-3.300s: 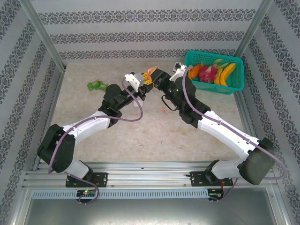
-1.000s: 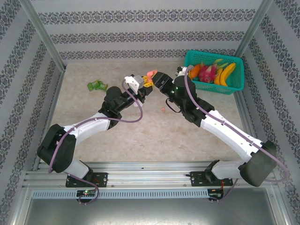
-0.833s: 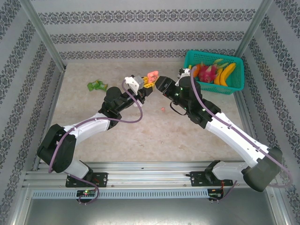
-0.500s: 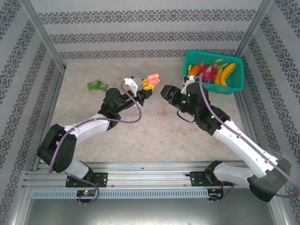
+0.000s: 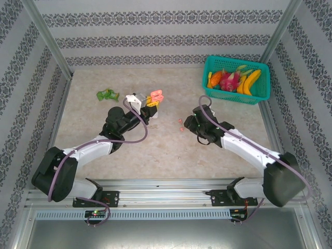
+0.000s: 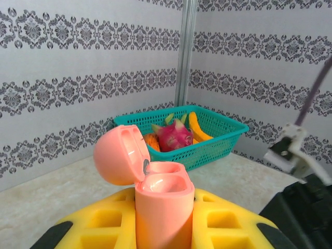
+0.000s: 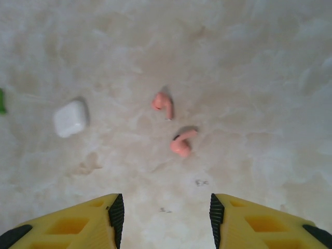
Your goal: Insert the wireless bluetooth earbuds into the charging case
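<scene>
- The left pincer [image 6: 164,228] is closed on the pink charging case [image 6: 164,205], which is gripped upright between its yellow fingers [image 6: 93,223].
- The lid [image 6: 120,154] of the case is tipped back on its hinge to the left, and two sockets are exposed at the top.
- The right pincer [image 7: 165,210] is held open above the desk [image 7: 259,78]; its jaws are set wide apart and nothing is gripped between them.
- Two pink earbuds [image 7: 163,104] are seen lying on the desk just ahead of the right pincer, in line with the gap between its jaws. They are near each other but apart, and the nearer earbud [image 7: 182,142] is slightly to the right.
- A closed white case [image 7: 71,118] is seen on the desk ahead and to the left of the right pincer, apart from the earbuds.
- A green basket [image 6: 223,132] of fruit is seen beyond the left pincer, close to the patterned wall.
</scene>
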Available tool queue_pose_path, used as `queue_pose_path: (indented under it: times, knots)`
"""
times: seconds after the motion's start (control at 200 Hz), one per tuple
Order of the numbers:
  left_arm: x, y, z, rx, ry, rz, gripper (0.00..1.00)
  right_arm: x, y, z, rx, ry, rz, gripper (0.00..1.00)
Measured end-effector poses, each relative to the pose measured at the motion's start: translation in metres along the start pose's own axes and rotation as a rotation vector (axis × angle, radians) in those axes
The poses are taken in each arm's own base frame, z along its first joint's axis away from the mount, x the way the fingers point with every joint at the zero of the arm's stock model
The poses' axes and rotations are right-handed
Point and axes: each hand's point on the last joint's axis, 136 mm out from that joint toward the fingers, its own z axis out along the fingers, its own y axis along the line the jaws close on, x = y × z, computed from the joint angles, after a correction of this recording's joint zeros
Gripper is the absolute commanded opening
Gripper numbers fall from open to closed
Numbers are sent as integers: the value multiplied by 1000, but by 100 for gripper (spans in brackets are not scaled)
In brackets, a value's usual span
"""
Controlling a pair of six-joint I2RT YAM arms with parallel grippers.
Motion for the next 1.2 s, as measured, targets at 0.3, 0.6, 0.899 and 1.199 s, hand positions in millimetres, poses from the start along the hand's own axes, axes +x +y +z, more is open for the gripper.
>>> queue_pose_path:
  times: [0.3, 0.6, 0.899, 1.199]
  knots:
    - [2, 1, -7, -9, 13, -7, 0, -2, -4, 59, 117, 87, -106, 50]
    - [1, 4, -9, -18, 16, -8, 0, -14, 12, 102, 97, 134, -174, 50]
    - [2, 7, -10, -24, 22, -10, 0, -8, 5, 123, 100, 176, -174, 50]
    - [8, 6, -12, -25, 35, -14, 0, 8, 4, 124, 77, 207, -184, 48]
